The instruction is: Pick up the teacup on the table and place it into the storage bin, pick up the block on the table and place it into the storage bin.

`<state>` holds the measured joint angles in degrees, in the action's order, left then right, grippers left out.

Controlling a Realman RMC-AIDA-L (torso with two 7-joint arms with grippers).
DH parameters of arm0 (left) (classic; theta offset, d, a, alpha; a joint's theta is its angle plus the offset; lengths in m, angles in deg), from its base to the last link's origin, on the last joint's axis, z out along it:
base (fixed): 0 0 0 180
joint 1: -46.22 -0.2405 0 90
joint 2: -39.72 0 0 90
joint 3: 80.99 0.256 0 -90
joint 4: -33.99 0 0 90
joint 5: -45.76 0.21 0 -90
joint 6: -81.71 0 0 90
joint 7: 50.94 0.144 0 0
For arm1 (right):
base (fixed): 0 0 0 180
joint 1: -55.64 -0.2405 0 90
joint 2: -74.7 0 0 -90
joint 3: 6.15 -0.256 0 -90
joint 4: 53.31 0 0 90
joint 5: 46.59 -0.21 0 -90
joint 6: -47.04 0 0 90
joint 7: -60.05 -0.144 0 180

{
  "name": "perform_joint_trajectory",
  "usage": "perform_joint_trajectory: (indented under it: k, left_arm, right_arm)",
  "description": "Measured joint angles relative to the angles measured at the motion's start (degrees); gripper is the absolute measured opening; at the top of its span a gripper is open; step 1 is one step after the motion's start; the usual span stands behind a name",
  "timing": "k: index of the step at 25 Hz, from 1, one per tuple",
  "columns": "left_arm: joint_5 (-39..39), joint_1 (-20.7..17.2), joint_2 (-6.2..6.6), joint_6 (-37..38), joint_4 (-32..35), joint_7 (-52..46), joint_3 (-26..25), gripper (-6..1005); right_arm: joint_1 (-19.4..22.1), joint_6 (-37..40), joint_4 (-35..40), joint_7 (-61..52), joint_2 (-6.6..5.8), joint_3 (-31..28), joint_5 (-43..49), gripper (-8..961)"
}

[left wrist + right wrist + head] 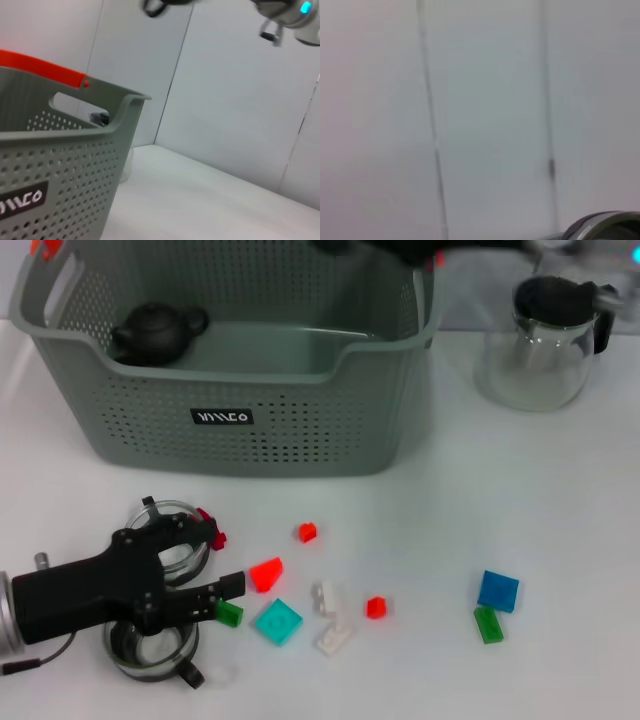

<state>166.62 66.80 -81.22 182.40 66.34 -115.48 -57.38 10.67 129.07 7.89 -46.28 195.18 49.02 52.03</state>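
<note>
While the left gripper (205,565) hangs open and empty between two glass teacups (172,545), closing carelessly could knock them or scatter nearby blocks (266,574).

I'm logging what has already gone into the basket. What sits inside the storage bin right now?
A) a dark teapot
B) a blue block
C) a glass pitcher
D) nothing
A: in the head view a dark teapot rests inside the storage bin, at its far left corner.
</note>
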Motion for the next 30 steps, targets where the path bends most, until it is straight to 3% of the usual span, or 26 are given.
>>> perform_joint_trajectory:
  k: [2,3,4,12,14,20,30]
  left_arm:
    - [-0.05,0.25,0.0,0.0,0.0,-0.12,-0.02,835]
    - [-0.07,0.32,0.0,-0.01,0.0,-0.16,-0.04,835]
    - [-0.09,0.34,-0.01,-0.03,0.01,-0.17,-0.06,835]
    - [0.01,0.35,-0.4,-0.59,-0.09,-0.21,-0.05,835]
    - [0.09,0.48,-0.44,-0.66,-0.1,-0.21,-0.06,834]
    - [0.17,0.89,-0.41,-1.68,-1.02,-0.23,0.0,834]
    - [0.25,1.09,-0.43,-2.43,-1.4,-0.09,0.27,834]
  right_arm:
    - [-2.61,-9.7,-2.01,-3.62,-0.16,5.85,0.46,58]
    - [-6.59,-18.17,-5.23,-7.75,-0.35,10.7,2.34,58]
    - [-6.59,-18.17,-5.23,-7.75,-0.35,10.7,2.34,58]
    - [-28.03,-38.5,-28.25,-23.15,-0.07,14.99,18.92,58]
    - [-30.84,-42.99,-33.54,-24.02,0.22,15.31,21.33,57]
    - [-31.5,-52.95,-38.79,-23.56,0.44,23.18,22.52,57]
    - [-29.19,-50.09,-39.98,-20.88,-0.11,29.3,23.31,57]
